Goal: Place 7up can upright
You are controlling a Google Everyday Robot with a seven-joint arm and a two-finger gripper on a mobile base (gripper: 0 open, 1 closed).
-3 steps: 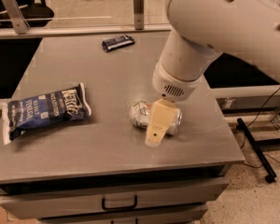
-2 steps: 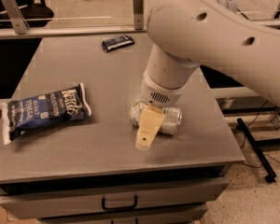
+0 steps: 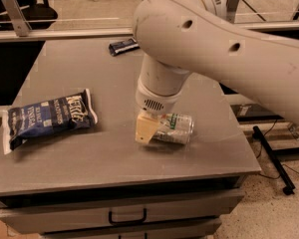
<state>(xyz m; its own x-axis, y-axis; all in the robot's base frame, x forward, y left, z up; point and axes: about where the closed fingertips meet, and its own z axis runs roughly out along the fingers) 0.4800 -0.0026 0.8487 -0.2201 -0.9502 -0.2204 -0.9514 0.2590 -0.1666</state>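
I'm watching the gripper (image 3: 147,130) hanging low over the grey surface (image 3: 89,158), just below the middle of the frame, and its beige tip is sitting right against the left end of the 7up can (image 3: 176,128). The can is lying on its side rather than standing, its length running left to right. Green lettering is showing along the silvery body and one round end is facing right. The other end is disappearing behind the gripper, so I'm not seeing that part at all. Whether the gripper is clenched on the can or released beside it, I cannot tell, because the pale wrist housing is covering the spot where that would show.

The arm (image 3: 229,49) is filling the upper right of the frame and hiding a good part of the surface's far right side. Over at the left, a blue chip bag (image 3: 50,117) is lying flat, well apart from the can, and I'm not managing to read its print. Near the far edge, upper middle of the frame, a small dark wrapper (image 3: 122,46) is lying flat, its right end slipping behind the arm. Along the bottom, a drawer handle (image 3: 127,217) is showing, with the drawer front being cut off by the frame edge.
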